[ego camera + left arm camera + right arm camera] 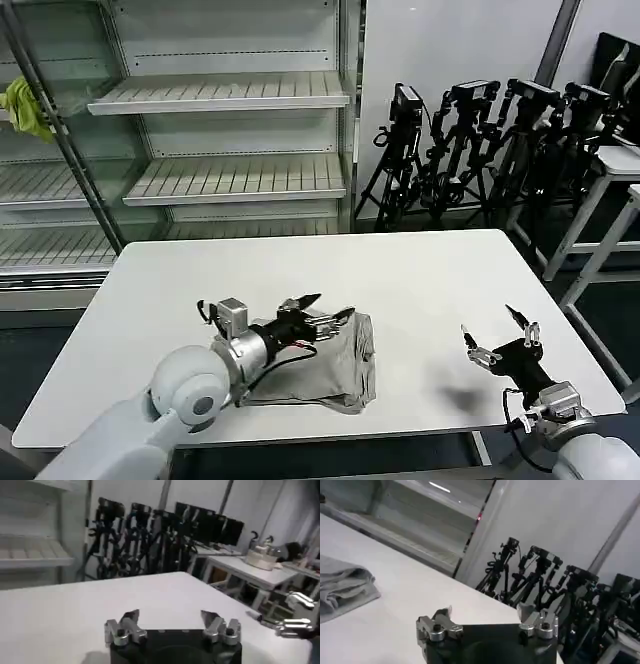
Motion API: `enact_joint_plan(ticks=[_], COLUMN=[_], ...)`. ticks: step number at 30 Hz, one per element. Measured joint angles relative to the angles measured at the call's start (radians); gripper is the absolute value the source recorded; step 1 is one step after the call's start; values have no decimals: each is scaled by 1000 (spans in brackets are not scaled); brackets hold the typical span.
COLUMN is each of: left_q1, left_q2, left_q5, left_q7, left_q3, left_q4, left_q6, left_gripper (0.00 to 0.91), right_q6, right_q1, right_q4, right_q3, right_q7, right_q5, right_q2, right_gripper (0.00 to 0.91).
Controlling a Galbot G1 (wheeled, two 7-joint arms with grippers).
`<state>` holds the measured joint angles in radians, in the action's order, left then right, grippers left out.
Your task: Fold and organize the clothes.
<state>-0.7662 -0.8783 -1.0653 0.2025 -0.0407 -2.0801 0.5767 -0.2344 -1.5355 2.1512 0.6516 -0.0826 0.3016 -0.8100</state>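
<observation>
The clothes (330,368) lie as a folded light grey bundle on the white table (420,280), near its front edge and left of centre. My left gripper (326,306) hovers high over the bundle, open, with nothing between its fingers. In the left wrist view the left gripper (170,617) shows bare table beyond its spread jaws. My right gripper (490,322) hangs open above bare table at the front right, well apart from the bundle. From the right wrist, the right gripper (484,611) is empty and the grey clothes (342,587) lie farther off.
Empty metal shelves (230,95) stand behind the table; a yellow-green cloth (25,105) hangs on them at far left. Black tripods (470,150) crowd the back right, beside white side tables (615,165). Bare tabletop stretches across the far half and right side.
</observation>
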Motion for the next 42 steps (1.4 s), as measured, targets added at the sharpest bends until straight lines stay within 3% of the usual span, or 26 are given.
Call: enact_joint_plan(ticks=[9,20,28,42], left_q1=[-153,-445,-543,-566], left_q2=[114,147,140,128], left_q5=[16,6,-4,9], left_q7=[16,31,33,8], left_q3=[160,368,406,396], left_q4=[-3,-49,-67,-32], left_q6=[2,3,4,0], left_gripper=[907,907,907,907], right_q6=[1,13,19,22], right_q1=[59,140,138,96], right_q4=[-7,-1,5,19], right_q3=[-17,-47,-37,-8], right_q7=[0,8,12,13], right_q5=[36,55,55,38], right_q2=[38,52,43,18], right_gripper=[907,907,907,907])
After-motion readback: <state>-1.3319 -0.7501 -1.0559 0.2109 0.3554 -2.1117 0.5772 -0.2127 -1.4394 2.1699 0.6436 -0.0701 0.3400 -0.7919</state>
